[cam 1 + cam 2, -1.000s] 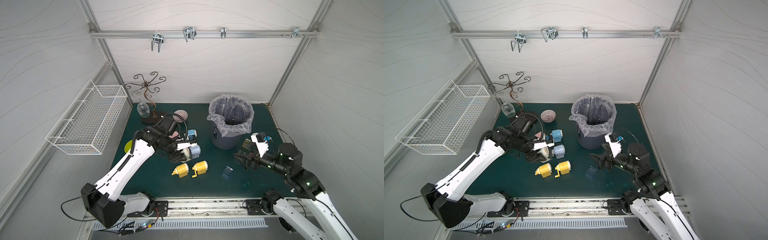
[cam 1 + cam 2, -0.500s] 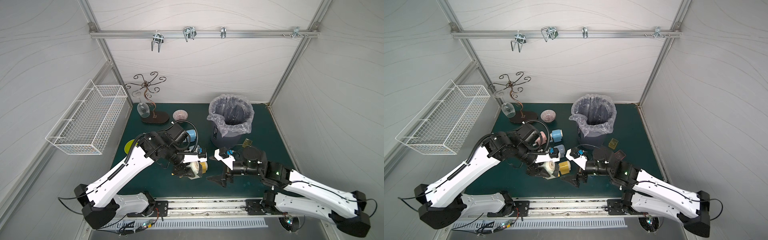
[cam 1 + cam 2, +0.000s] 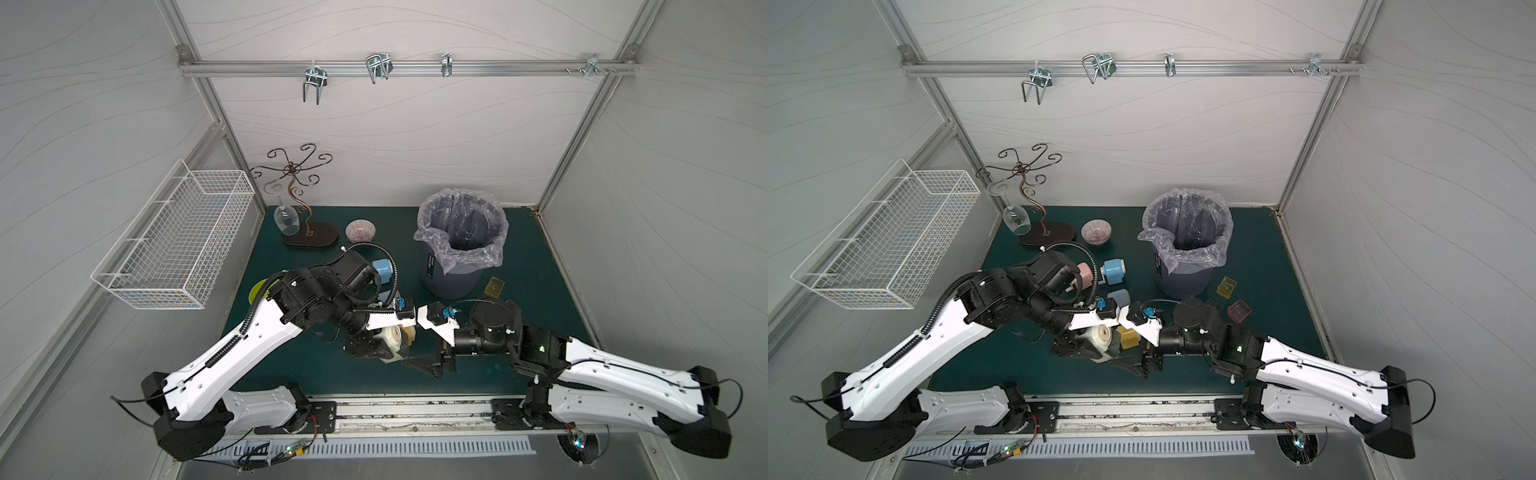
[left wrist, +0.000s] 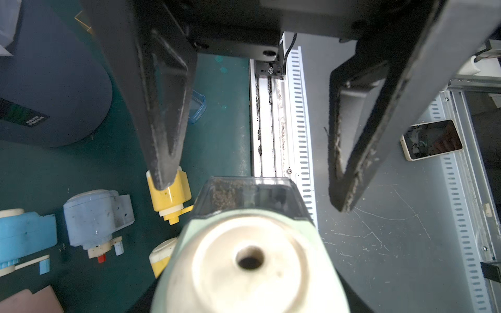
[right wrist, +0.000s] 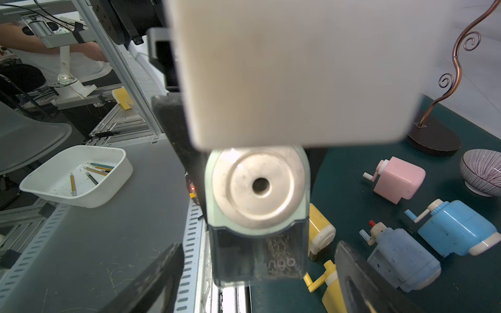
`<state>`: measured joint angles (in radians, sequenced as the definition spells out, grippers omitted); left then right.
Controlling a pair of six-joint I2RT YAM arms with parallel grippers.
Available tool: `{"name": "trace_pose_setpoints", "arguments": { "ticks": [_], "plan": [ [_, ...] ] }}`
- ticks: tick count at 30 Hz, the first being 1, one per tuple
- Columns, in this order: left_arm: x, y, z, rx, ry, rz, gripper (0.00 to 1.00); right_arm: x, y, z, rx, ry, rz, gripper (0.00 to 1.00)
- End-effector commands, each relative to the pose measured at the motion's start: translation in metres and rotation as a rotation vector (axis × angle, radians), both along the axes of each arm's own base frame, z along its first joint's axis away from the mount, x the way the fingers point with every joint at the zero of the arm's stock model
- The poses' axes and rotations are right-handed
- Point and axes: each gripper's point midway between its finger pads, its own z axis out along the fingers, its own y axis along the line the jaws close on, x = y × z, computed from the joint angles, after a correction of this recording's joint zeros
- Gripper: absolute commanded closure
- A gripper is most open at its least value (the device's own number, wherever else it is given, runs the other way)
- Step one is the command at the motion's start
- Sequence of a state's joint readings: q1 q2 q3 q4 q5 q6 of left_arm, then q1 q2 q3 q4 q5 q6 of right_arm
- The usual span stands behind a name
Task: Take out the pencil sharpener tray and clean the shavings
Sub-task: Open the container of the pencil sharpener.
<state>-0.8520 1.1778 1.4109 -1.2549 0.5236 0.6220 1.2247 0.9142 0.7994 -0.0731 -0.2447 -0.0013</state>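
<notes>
My left gripper (image 3: 374, 345) is shut on a pale green pencil sharpener (image 5: 257, 187) with a round cream face, held above the mat's front edge. Its own fingers are hidden behind the body in the left wrist view. The dark see-through tray (image 5: 257, 252) is seated in the sharpener, and tan shavings (image 5: 279, 246) cling inside it; the tray (image 4: 249, 193) also shows in the left wrist view. My right gripper (image 5: 257, 284) is open, facing the sharpener. Its fingers (image 4: 162, 122) stand one on each side of the tray with a gap on both sides.
Yellow (image 5: 321, 233), grey-blue (image 5: 401, 260), blue (image 5: 458, 230) and pink (image 5: 398, 178) sharpeners lie on the green mat. A lined bin (image 3: 457, 249) stands behind, with loose yellow (image 3: 495, 286) and red (image 3: 1239, 311) trays beside it. At the back are a bowl (image 3: 360, 230) and a glass stand (image 3: 307, 237).
My right arm swung from beside the bin to the front middle and set its open jaws about the tray, narrowing somewhat. My left arm carried the sharpener forward to meet it.
</notes>
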Motion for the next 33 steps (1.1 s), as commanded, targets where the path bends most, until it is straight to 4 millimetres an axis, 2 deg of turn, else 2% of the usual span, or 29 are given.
{"name": "trace_pose_setpoints", "arguments": {
  "ticks": [1, 9, 15, 21, 27, 30, 33],
  "plan": [
    [-0.007, -0.008, 0.028, -0.098, -0.028, -0.027, 1.0, -0.007, 0.003, 0.004, 0.025, 0.016, 0.038, 0.15],
    [-0.013, -0.008, 0.029, -0.094, -0.044, -0.035, 1.0, -0.012, 0.004, 0.003, 0.021, 0.03, 0.065, 0.24],
    [-0.014, -0.006, 0.031, -0.102, -0.056, -0.033, 1.0, -0.015, 0.005, -0.004, 0.004, 0.058, 0.079, 0.26],
    [-0.014, -0.006, 0.03, -0.103, -0.056, -0.034, 1.0, -0.016, 0.006, -0.007, 0.001, 0.086, 0.084, 0.35],
    [-0.014, -0.007, 0.029, -0.108, -0.055, -0.03, 1.0, -0.015, 0.007, -0.007, 0.0, 0.09, 0.075, 0.48],
    [-0.014, -0.007, 0.028, -0.108, -0.054, -0.027, 1.0, -0.015, 0.008, -0.007, -0.001, 0.094, 0.076, 0.49],
    [-0.014, -0.007, 0.028, -0.106, -0.052, -0.025, 1.0, -0.015, 0.009, -0.008, -0.004, 0.103, 0.077, 0.44]
  ]
}}
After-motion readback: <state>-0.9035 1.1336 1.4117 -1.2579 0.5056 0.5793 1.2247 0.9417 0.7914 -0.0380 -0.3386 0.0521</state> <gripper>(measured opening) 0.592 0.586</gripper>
